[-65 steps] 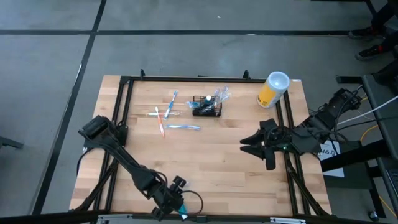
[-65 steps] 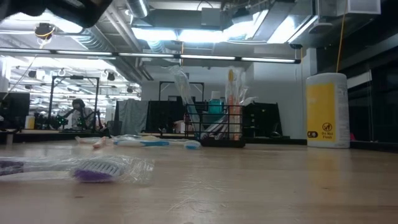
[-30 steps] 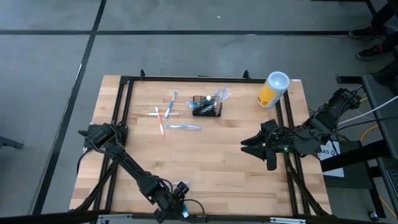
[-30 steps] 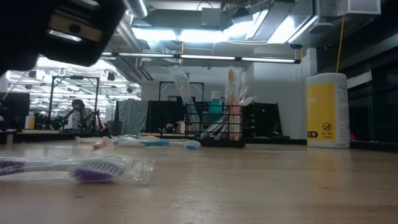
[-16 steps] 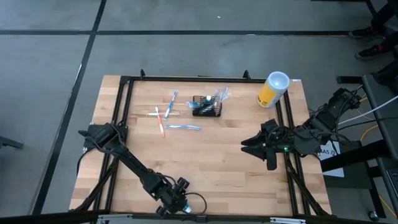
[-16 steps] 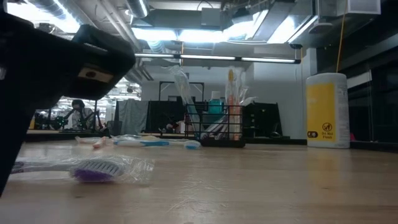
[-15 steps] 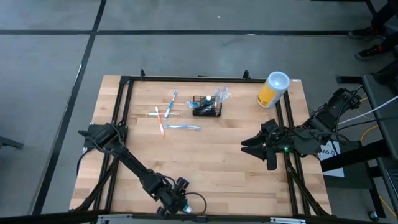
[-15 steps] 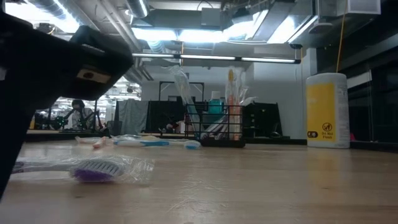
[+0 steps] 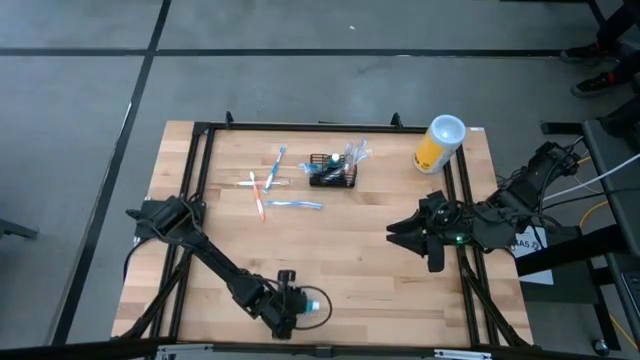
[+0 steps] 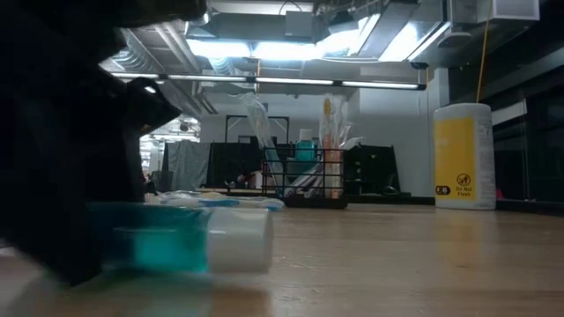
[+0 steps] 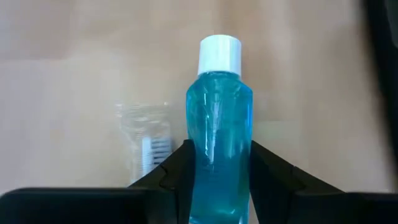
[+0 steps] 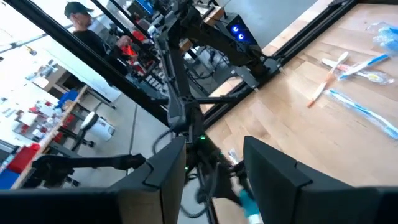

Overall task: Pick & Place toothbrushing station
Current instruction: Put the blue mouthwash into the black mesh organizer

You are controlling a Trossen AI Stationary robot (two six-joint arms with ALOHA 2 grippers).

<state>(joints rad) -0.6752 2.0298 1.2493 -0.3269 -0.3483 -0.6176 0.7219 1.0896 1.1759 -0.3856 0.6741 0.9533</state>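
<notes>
While the small black wire-mesh caddy [image 9: 333,172] stands at the far middle of the wooden table [image 9: 370,270], already bristling with upright brushes, the step in hand appears to be the pick-up of one more item for it.

Item at work: left gripper [image 9: 288,308], low at the near edge of the table. Its two dark fingers [image 11: 177,171] sit against both sides of a clear blue liquid bottle with a white cap [image 11: 219,143], which lies between them, cap pointing away from the wrist. The jaws are narrowed onto the bottle's body; whether the grip is fully firm cannot be told.

Beside the bottle: a plastic-wrapped toothbrush [image 11: 147,145] lying flat, just next to it, not held.

Item waiting: right gripper [image 9: 402,234], at the table's right side, fingers spread, holding nothing.

Also present: loose toothbrushes [image 9: 268,188] near the caddy, and a yellow canister with a white lid [image 9: 438,144] at the far right.

Next move, as judged: lift the bottle clear and carry it across the table to the caddy, well apart from it now, without snagging the wrapped brush.
</notes>
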